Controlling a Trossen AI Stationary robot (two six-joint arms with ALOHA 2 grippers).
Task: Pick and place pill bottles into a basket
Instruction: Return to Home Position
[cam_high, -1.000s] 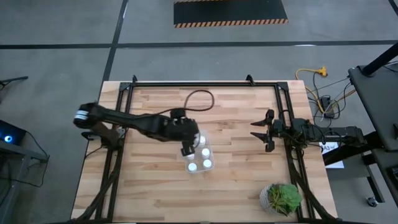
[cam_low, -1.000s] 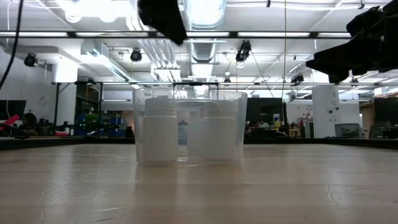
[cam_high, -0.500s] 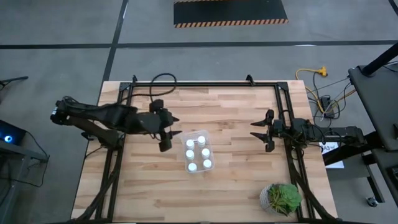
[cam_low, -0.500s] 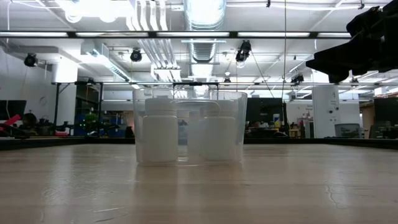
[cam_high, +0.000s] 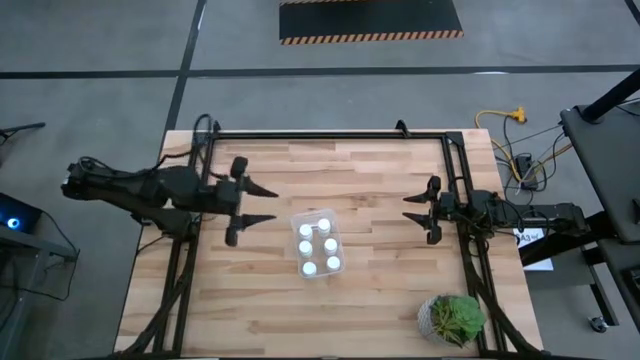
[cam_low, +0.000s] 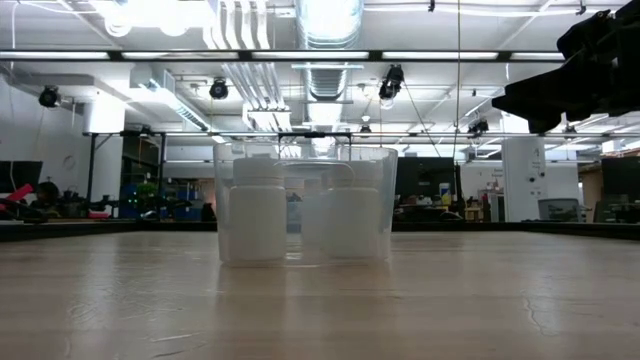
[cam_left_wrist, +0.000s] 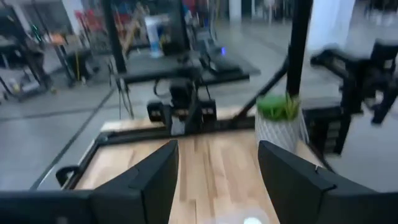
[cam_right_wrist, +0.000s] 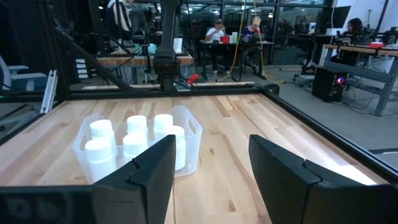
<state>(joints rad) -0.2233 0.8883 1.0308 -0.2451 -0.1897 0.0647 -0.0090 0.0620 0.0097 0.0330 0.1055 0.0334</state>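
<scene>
The clear plastic basket (cam_high: 319, 245) stands mid-table with several white pill bottles (cam_high: 320, 244) upright inside it; it also shows in the low view (cam_low: 305, 205) and the right wrist view (cam_right_wrist: 140, 146). My left gripper (cam_high: 262, 203) is open and empty, left of the basket above the table. My right gripper (cam_high: 408, 213) is open and empty, right of the basket near the black frame.
A black metal frame (cam_high: 330, 136) runs round the table. A green potted plant (cam_high: 452, 318) stands at the near right corner; it also shows in the left wrist view (cam_left_wrist: 280, 121). Bare wood lies on all sides of the basket. People sit in the room beyond (cam_right_wrist: 233, 31).
My left gripper has drawn back from over the basket toward the table's left edge and turned level, fingers pointing right. It has left the low view. The bottles stand in the basket as before.
</scene>
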